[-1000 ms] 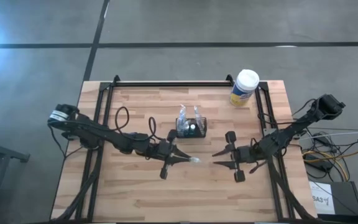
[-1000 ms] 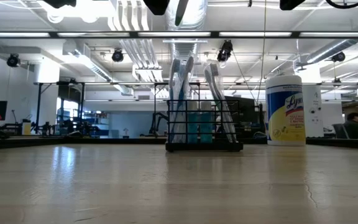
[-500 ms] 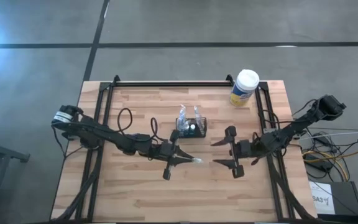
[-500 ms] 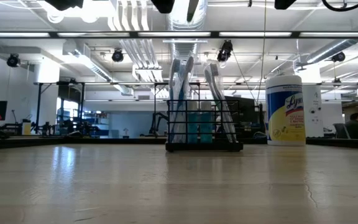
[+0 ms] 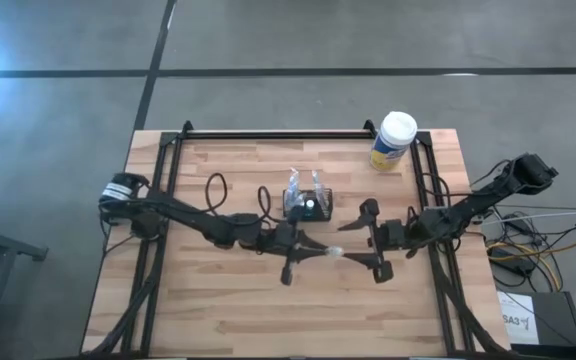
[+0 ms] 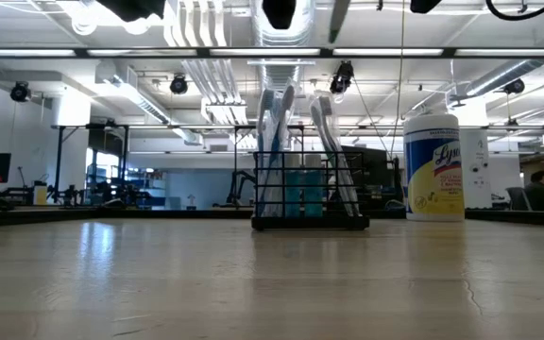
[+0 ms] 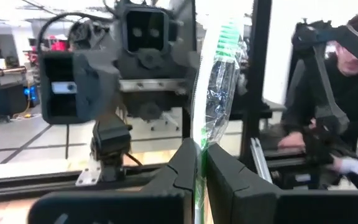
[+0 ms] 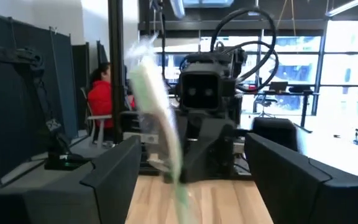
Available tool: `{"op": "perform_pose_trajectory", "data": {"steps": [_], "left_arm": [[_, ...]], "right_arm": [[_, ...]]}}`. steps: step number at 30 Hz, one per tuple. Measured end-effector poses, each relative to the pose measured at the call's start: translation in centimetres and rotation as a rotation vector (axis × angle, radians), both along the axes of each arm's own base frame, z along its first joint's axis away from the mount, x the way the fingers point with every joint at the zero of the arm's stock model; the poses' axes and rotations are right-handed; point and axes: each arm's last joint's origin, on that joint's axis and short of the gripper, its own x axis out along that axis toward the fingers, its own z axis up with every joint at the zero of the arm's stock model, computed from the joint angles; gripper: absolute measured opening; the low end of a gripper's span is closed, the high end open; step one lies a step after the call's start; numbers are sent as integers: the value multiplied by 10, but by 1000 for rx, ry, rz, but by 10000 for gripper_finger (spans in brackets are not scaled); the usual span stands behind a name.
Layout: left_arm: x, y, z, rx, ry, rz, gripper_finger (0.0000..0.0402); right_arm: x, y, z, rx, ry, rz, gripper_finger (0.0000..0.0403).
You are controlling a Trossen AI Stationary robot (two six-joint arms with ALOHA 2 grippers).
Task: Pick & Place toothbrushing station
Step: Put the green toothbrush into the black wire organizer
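Since a second ago the left arm has stretched farther across the wooden table (image 5: 218, 320), carrying its load toward the right arm, whose fingers have spread wide.

Both dark arms reach high over the planks from opposite sides and meet near the middle. The left tool (image 5: 313, 253) is pressed together on a wrapped toothbrush (image 5: 330, 253), pinching its green-and-white handle, with the crinkled clear wrapper sticking out past the fingertips. In the left wrist view that toothbrush (image 7: 213, 99) stands between the two dark fingers (image 7: 179, 171). The right tool (image 5: 360, 236) faces it with its jaws apart, the toothbrush tip lying just at the gap between them; nothing is gripped there.

The toothbrushing station (image 5: 307, 205), a small black boxy holder with open wire sides, sits on the table just behind the two tools, with toothbrushes upright inside it (image 6: 309, 179). A round yellow-labelled canister (image 5: 393, 141) with a white cap stands near the far right corner.
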Motion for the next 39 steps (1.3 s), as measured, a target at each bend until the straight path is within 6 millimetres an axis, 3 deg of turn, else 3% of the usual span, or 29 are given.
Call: {"op": "perform_pose_trajectory", "data": {"steps": [9,15,19,27,33,39], "left_arm": [[23,14,7,-32,13,44,17],[29,14,5,-31,40,43,17],[31,14,3,-34,44,45,17],[31,15,4,-46,44,42,17],[31,15,3,-51,45,42,18],[30,15,3,-69,66,38,67]], "right_arm": [[0,0,-1,-3,10,-6,256],[1,-1,-1,3,9,-15,219],[1,-1,-1,18,11,-12,169],[1,-1,-1,2,10,-21,22],[1,-1,-1,-4,9,-24,14],[0,-1,-1,-1,20,-18,12]]}}
